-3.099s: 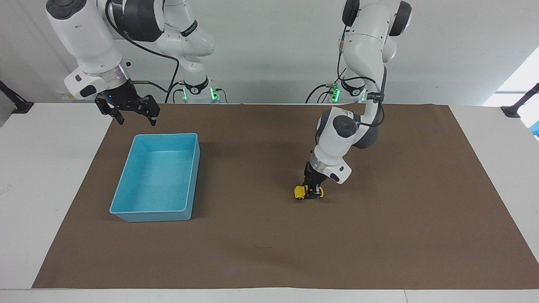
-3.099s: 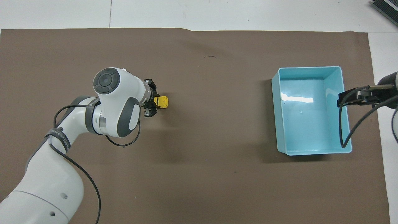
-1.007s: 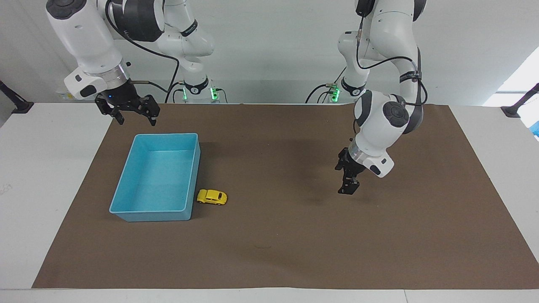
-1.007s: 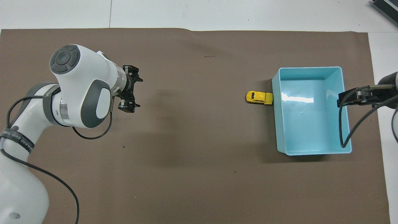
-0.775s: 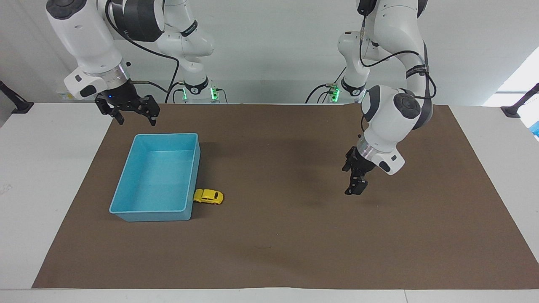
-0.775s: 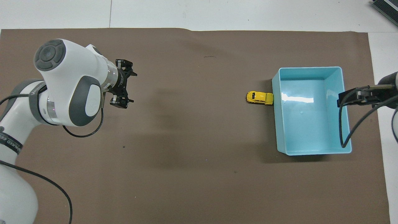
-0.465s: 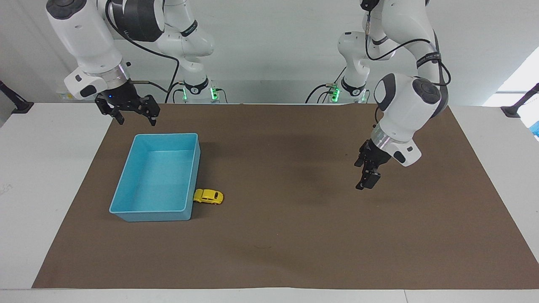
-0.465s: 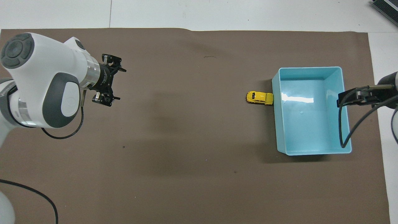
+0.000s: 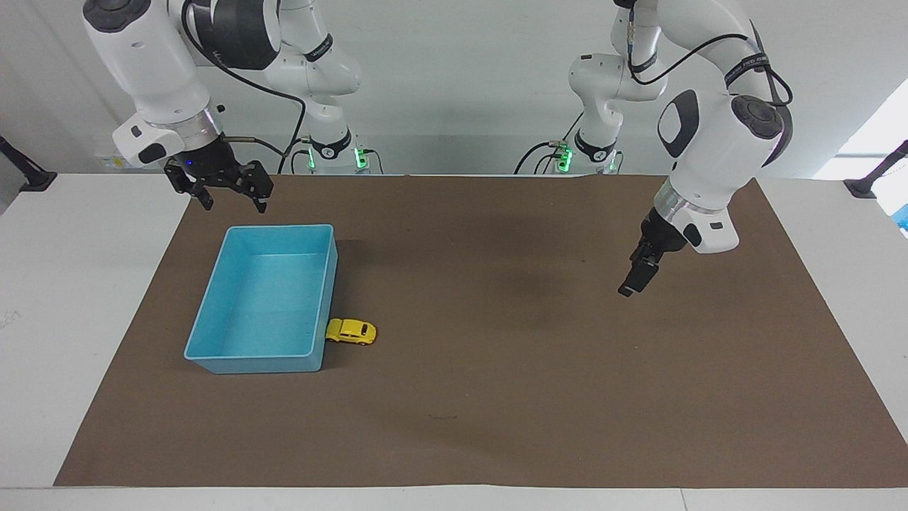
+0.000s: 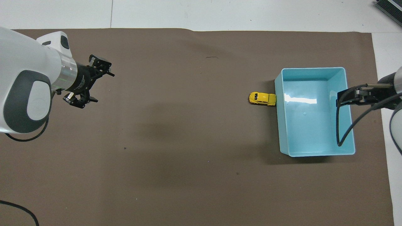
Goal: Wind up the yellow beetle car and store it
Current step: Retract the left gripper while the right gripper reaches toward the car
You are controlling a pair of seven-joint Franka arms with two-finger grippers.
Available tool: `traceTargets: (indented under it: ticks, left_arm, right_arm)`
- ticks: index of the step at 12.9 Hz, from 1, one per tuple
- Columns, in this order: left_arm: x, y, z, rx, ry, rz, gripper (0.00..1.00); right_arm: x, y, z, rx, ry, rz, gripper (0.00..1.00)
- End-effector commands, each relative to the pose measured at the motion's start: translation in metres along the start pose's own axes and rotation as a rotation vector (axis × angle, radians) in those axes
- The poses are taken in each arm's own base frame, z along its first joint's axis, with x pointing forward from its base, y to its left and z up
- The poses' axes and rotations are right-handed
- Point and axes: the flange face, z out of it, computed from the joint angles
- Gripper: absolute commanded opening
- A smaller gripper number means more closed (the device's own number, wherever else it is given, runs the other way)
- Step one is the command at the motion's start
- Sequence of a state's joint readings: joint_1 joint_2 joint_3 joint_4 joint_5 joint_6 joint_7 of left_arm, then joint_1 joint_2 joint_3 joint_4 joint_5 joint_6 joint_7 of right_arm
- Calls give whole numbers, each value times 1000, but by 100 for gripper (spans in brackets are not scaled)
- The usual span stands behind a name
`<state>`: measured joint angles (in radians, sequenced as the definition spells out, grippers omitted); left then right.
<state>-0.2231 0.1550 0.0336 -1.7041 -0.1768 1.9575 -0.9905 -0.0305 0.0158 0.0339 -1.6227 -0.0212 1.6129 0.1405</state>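
While my left hand hangs in the air over the bare brown mat toward the left arm's end of the surface, its fingers are spread wide apart and hold nothing. The overhead view shows both fingers clearly separated. The left arm bends down from a high elbow, and the wrist tilts so the hand points down and inward toward the middle of the mat, well clear of it.

My right hand is also released, with its fingers parted and nothing between them. It hovers high above the edge of the blue bin nearest the robots, without touching it. This arm waits there, its forearm sloping down from the shoulder.

The yellow beetle car sits on its wheels on the mat, outside the bin. One end of it touches the bin's long outer wall, near the corner farthest from the robots. The car is well apart from both hands. The bin's inside holds nothing.
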Motion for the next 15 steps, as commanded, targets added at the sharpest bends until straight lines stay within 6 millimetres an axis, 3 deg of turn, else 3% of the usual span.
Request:
traceTargets:
  ticks: [1, 5, 10, 12, 15]
  left_arm:
    - [15, -20, -21, 27, -8, 172, 100]
    - [30, -44, -41, 45, -28, 380, 100]
    - [31, -57, -46, 130, -30, 656, 100]
    - [44, -70, -58, 123, -28, 759, 100]
    - [44, -82, -72, 128, -45, 830, 100]
  right_arm:
    - [-1, -16, 6, 17, -4, 116, 100]
    - [11, -25, 21, 55, -6, 333, 100]
    - [10, -48, 20, 69, 8, 627, 100]
    - [9, -58, 19, 80, 19, 761, 100]
    - [6, -70, 19, 83, 14, 882, 100]
